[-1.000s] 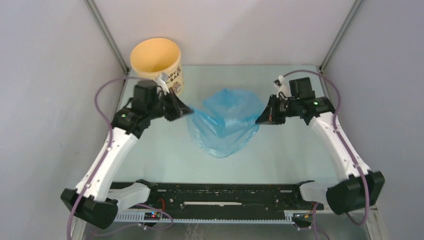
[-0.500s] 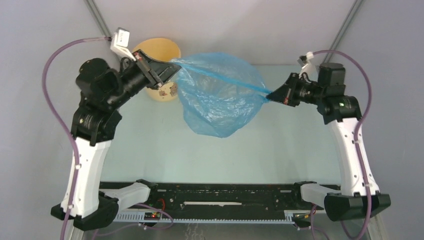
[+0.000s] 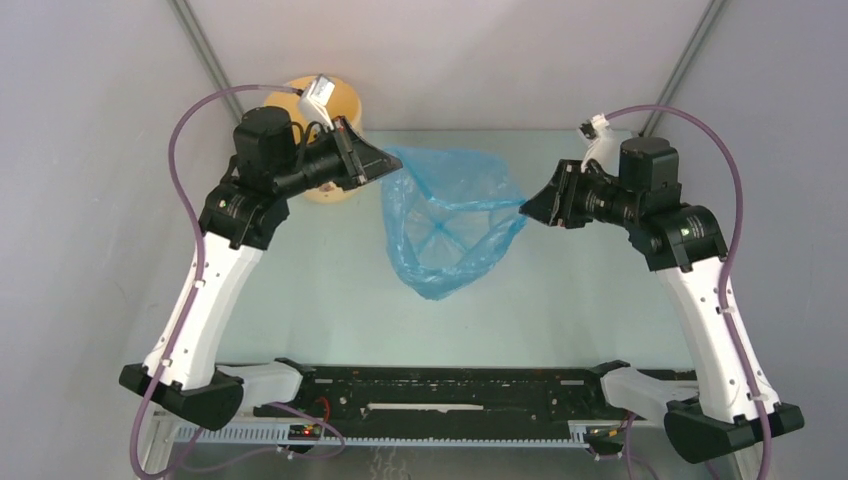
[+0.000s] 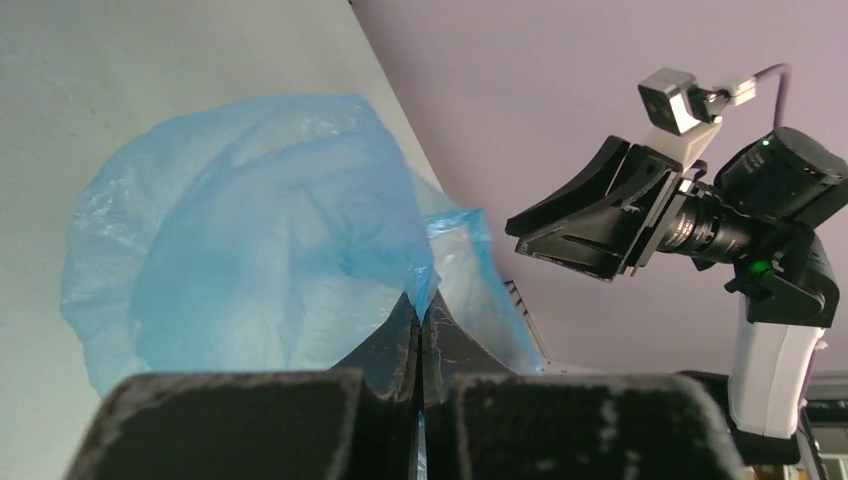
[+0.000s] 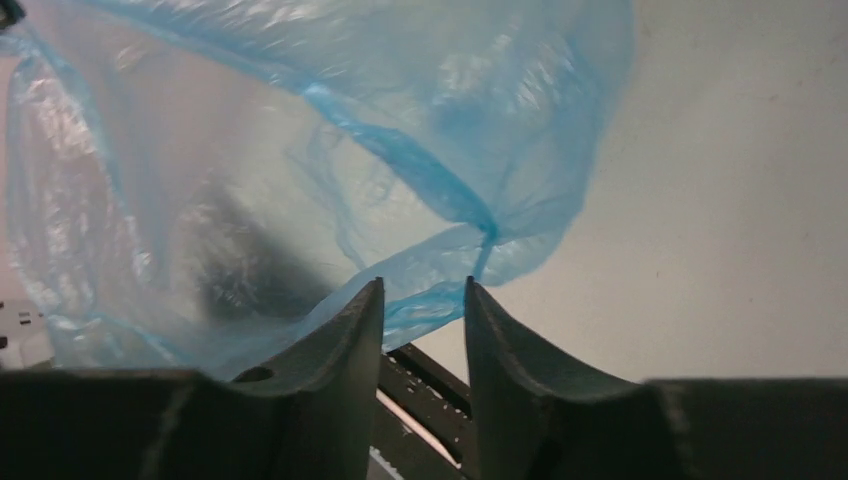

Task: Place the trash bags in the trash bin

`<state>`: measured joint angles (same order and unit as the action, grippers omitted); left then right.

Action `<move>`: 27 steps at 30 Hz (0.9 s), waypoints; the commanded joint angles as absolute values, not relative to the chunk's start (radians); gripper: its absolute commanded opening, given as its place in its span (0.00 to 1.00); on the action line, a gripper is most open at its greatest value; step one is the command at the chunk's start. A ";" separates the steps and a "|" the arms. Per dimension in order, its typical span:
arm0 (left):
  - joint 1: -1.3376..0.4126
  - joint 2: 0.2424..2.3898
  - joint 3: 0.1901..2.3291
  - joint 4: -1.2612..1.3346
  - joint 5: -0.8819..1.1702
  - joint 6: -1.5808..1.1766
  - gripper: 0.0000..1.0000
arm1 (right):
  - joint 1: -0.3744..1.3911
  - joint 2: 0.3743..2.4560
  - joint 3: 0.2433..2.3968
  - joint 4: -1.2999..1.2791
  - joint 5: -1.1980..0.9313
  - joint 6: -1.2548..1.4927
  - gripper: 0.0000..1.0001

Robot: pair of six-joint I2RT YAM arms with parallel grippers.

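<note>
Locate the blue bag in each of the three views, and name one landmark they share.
Top external: blue bag hangs mid-picture.
Left wrist: blue bag fills left and centre, pinched in the shut left claw.
Right wrist: blue bag spreads across the upper left, above the parted right claw.
Shared landmark: the right claw, visible in all three views.

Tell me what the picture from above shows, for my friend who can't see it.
A thin blue bag is pinched at one edge by the left gripper, right beside a yellow bucket. The right gripper sits open at the bag's other side, not holding it.
</note>
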<state>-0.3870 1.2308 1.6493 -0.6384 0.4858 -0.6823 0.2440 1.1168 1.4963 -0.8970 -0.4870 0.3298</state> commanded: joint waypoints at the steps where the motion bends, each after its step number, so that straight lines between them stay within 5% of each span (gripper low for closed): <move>1: -0.421 1.236 1.693 -0.613 0.503 -0.698 0.00 | 0.298 1.110 1.547 -0.894 -0.326 0.252 0.48; 3: -0.420 1.237 1.703 -0.615 0.491 -0.699 0.00 | 0.301 1.126 1.563 -0.931 -0.265 0.238 0.53; 6: -0.420 1.239 1.711 -0.620 0.478 -0.712 0.00 | 0.347 1.145 1.597 -0.977 -0.174 0.196 0.78; 8: -0.420 1.246 1.716 -0.614 0.481 -0.735 0.00 | 0.429 1.149 1.606 -0.971 -0.114 0.160 0.83; 19: -0.420 1.259 1.717 -0.578 0.506 -0.802 0.00 | 0.867 1.202 1.410 -0.625 0.117 -0.042 0.84; 27: -0.420 1.259 1.722 -0.588 0.510 -0.795 0.00 | 0.911 1.174 1.268 -0.498 -0.075 -0.044 0.82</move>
